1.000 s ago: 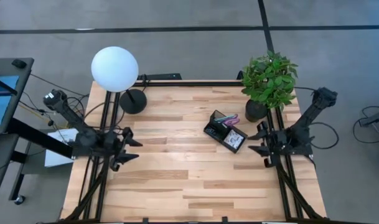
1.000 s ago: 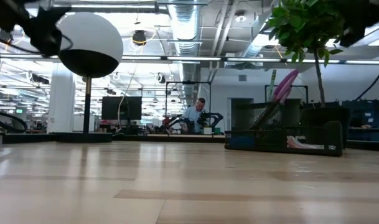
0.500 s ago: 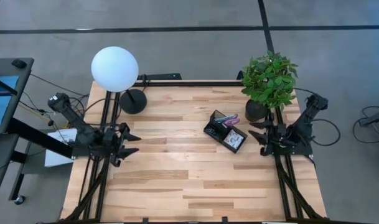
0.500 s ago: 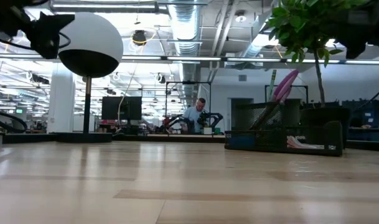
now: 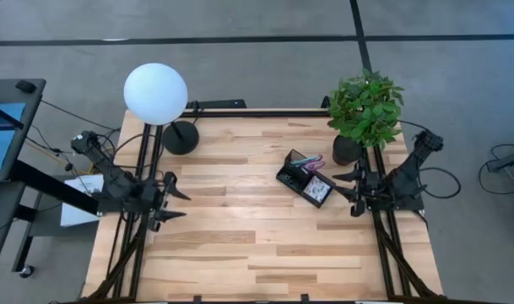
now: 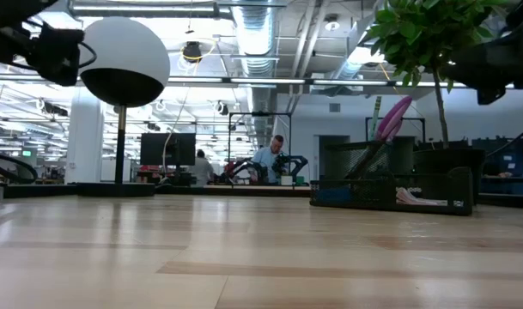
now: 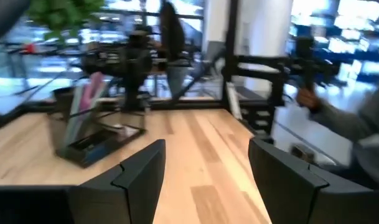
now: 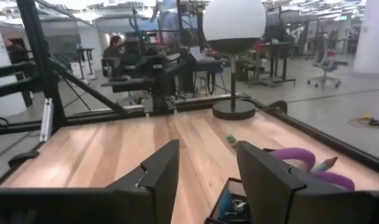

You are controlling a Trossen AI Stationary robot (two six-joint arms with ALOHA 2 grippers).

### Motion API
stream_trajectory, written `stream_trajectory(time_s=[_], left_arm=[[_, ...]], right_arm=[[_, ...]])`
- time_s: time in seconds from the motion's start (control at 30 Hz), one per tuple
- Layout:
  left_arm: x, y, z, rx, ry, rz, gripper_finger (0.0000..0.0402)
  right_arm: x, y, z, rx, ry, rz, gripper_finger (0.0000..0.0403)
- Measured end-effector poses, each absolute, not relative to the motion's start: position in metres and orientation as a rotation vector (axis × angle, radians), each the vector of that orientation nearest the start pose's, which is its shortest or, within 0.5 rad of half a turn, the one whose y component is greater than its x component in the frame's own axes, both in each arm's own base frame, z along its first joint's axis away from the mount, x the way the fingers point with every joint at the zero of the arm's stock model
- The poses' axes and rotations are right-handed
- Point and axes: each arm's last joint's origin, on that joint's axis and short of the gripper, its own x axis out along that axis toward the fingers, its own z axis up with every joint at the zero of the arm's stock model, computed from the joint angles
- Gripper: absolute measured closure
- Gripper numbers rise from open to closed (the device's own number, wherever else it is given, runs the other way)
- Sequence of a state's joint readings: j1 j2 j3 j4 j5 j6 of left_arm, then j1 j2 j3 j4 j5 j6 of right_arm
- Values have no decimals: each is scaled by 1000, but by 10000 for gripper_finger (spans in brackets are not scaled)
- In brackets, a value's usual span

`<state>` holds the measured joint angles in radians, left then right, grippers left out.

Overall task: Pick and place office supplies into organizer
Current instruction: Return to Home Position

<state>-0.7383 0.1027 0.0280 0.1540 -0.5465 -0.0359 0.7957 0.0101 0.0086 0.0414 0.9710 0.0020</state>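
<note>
i'm on the homing step now, with nothing in either tool. in the high view the left tool (image 5: 175,203) sits at the left edge of the tabletop (image 5: 240,245) and the right tool (image 5: 348,187) at the right edge, just beside the organizer (image 5: 305,179) but not touching it. both tools are partly open with only bare wood between the fingers, which each wrist view confirms. the organizer stands toward the right back of the tabletop, near the plant (image 5: 366,105) and well apart from the lamp (image 5: 155,93).

i see no loose supplies on the wood, so i judge the sorting done. the next move calls only for folding both arms to rest, and the right one must pull away without clipping the organizer.

the high view gives the layout but little of the contents. the low view shows a pink handle standing in the tall back section and something pale in the front tray. the right wrist view shows the purple scissors (image 8: 301,163) close up. the left wrist view is blurred, but a person's sleeve (image 7: 363,124) seems to be just off the tabletop.
</note>
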Motion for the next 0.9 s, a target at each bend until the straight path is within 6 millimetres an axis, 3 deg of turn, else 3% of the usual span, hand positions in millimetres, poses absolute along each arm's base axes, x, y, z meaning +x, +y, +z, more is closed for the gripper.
stream_trajectory(time_s=[0.23, 0.57, 0.9], left_arm=[[82, -58, 171, 61, -1, -285, 176], [84, -51, 169, 152, 34, -48, 176], [84, -51, 168, 134, 35, -48, 176]], right_arm=[[77, 43, 169, 3, -20, -188, 250], [77, 43, 169, 1, -19, -188, 246], [77, 43, 169, 1, -19, -188, 248]])
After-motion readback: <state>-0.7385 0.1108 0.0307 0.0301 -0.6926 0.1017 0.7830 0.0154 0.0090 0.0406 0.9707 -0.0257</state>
